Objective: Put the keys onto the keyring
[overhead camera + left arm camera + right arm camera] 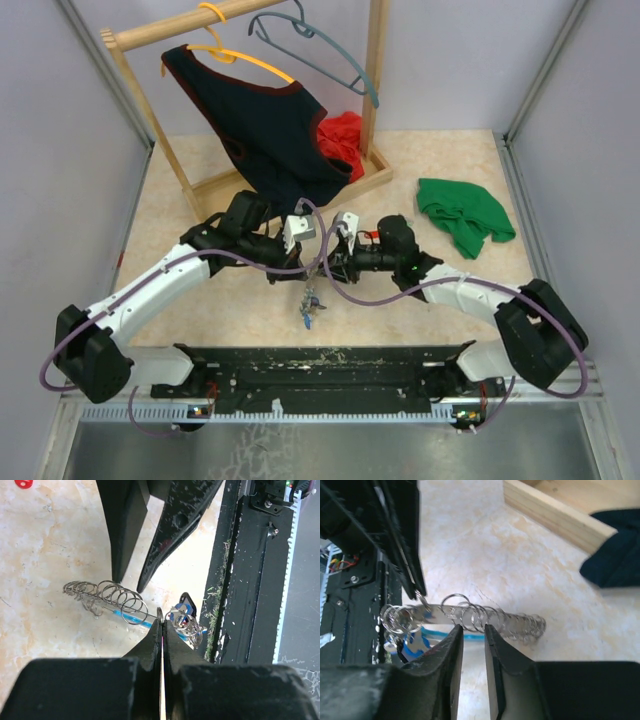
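Observation:
The keyring is a coil of silver wire rings joined to a light-blue band, held well above the table. My left gripper is shut on one ring at the end of the coil. Beside it dangle the keys, one with a blue cap, bunched on small rings. In the right wrist view the coil runs across my right gripper, whose fingers stand a narrow gap apart at the rings. From above, both grippers meet mid-table, left and right, with the keys hanging below them.
A wooden rack with a dark garment and hangers stands at the back. A red cloth lies at its foot and a green cloth to the right. The black base rail runs along the near edge. A small red piece lies on the table.

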Controlling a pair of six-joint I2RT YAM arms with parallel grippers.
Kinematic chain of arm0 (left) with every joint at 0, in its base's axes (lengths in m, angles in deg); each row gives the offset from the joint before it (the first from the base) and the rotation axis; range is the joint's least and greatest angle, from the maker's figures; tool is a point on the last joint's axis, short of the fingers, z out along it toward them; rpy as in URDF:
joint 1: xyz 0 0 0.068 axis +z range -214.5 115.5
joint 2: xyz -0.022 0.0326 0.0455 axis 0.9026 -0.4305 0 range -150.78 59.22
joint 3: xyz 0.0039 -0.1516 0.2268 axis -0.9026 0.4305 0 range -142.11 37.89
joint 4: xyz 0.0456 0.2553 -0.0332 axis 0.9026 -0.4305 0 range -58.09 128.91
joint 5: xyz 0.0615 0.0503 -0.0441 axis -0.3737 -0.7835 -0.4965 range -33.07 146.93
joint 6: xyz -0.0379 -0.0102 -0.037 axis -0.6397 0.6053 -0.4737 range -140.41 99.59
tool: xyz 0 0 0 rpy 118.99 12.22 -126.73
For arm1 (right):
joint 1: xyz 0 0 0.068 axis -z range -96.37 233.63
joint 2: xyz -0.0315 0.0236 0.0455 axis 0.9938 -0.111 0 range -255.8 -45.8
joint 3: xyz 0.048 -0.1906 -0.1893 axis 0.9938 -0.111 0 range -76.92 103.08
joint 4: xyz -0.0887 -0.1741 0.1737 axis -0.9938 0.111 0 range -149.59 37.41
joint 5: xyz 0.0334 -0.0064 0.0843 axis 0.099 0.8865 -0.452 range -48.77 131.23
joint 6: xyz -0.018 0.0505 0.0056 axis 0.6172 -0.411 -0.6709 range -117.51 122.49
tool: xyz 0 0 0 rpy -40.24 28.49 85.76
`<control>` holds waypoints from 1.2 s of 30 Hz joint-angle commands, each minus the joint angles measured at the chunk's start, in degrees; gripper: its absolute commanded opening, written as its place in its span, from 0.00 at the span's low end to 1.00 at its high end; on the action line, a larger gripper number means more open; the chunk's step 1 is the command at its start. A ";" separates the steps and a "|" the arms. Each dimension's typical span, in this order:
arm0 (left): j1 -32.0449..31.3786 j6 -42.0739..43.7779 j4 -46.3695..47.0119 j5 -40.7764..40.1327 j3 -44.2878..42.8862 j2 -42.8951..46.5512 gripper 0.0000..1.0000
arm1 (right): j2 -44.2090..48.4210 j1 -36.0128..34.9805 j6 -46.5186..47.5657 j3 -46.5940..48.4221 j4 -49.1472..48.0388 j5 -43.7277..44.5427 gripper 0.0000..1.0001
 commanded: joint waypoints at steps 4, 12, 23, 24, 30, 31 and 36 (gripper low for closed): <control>-0.36 1.12 -0.52 2.13 -2.05 -0.05 0.00 | 7.19 1.10 -2.18 -0.93 2.23 7.95 0.32; -0.36 1.24 -0.51 2.90 -2.36 -0.45 0.00 | 7.82 1.09 -0.84 -1.48 -3.50 -2.60 0.34; -0.38 1.49 -0.32 3.94 -2.72 -1.07 0.00 | 3.15 0.11 0.57 1.96 -4.69 -10.81 0.37; -0.36 1.53 -0.28 4.18 -2.72 -1.12 0.00 | 2.64 0.10 0.62 2.06 -4.86 -11.07 0.37; -0.45 1.66 -0.28 4.75 -2.81 -1.24 0.00 | 0.20 -0.26 -0.19 2.63 -7.18 -11.91 0.36; -0.45 1.66 -0.24 4.84 -2.77 -1.30 0.00 | -0.11 -0.22 -0.52 2.64 -7.88 -12.13 0.36; -0.45 1.72 -0.23 5.19 -2.73 -1.75 0.00 | -1.35 -0.41 -1.77 3.13 -9.83 -13.38 0.33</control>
